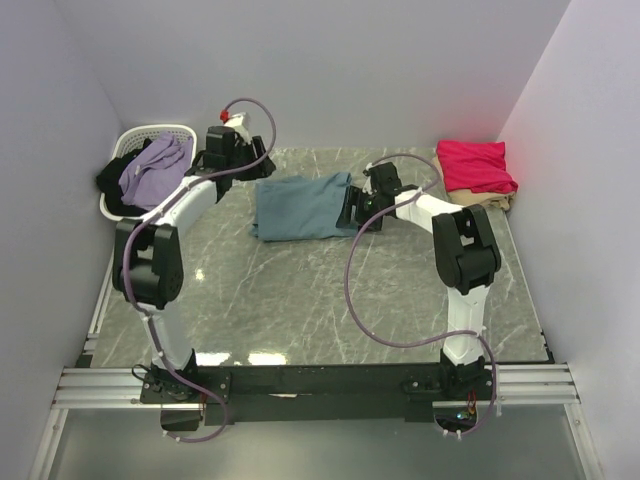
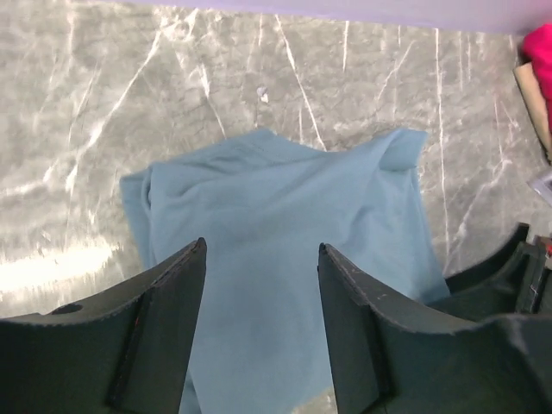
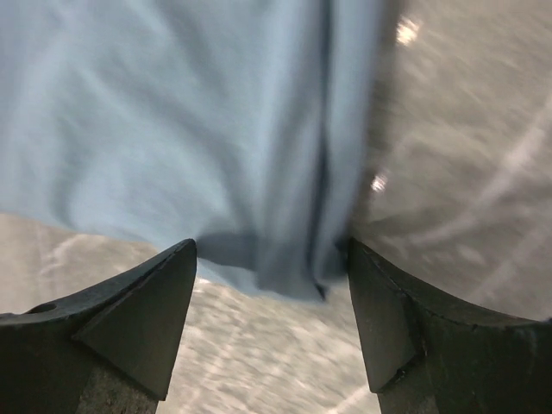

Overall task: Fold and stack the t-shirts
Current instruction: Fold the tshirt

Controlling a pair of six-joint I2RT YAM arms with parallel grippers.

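Upper centre of your top view, teal-blue t-shirt (image 1: 300, 207), left gripper (image 2: 259, 250) spread and empty, right gripper (image 3: 272, 246) spread astride its edge.

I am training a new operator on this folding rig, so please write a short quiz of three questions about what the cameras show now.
1. True or false: the crimson-pink t-shirt lies on top of the beige t-shirt at the far right of the table.
2. Where is the teal-blue t-shirt? A: hanging from the left gripper; B: lying on the table between the two grippers; C: on the crimson-pink t-shirt.
3. Fill in: the jaws of the left gripper and the right gripper stand ____.
Key: 1 true; 2 B; 3 open.
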